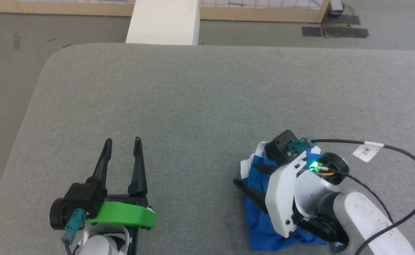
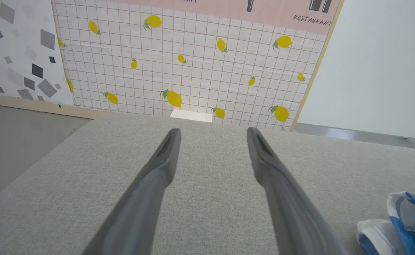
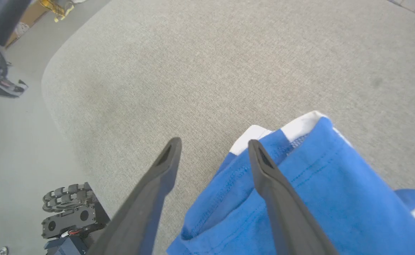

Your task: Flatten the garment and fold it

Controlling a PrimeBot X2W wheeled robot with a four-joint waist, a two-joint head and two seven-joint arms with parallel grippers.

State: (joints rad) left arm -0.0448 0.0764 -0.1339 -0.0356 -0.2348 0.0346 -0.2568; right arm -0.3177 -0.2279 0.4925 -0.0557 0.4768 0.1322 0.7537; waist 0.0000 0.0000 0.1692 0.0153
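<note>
While garment point(image 1: 260, 226) lies loosely folded in a compact bundle on table point(image 1: 207, 99); right end effector point(image 1: 244, 173) over it, fingers spread, empty; left end effector point(image 1: 122, 141) likewise spread, idle.

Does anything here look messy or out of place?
Yes. The blue garment lies loosely folded with uneven edges near the front right of the grey table, not spread flat. The right gripper is open over it; the left gripper is open, apart.

One garment point(image 1: 259, 223), lower right; two grippers: left gripper point(image 1: 123, 140), right gripper point(image 1: 244, 173); one table point(image 1: 207, 88); one white block point(image 1: 163, 21), top.
</note>
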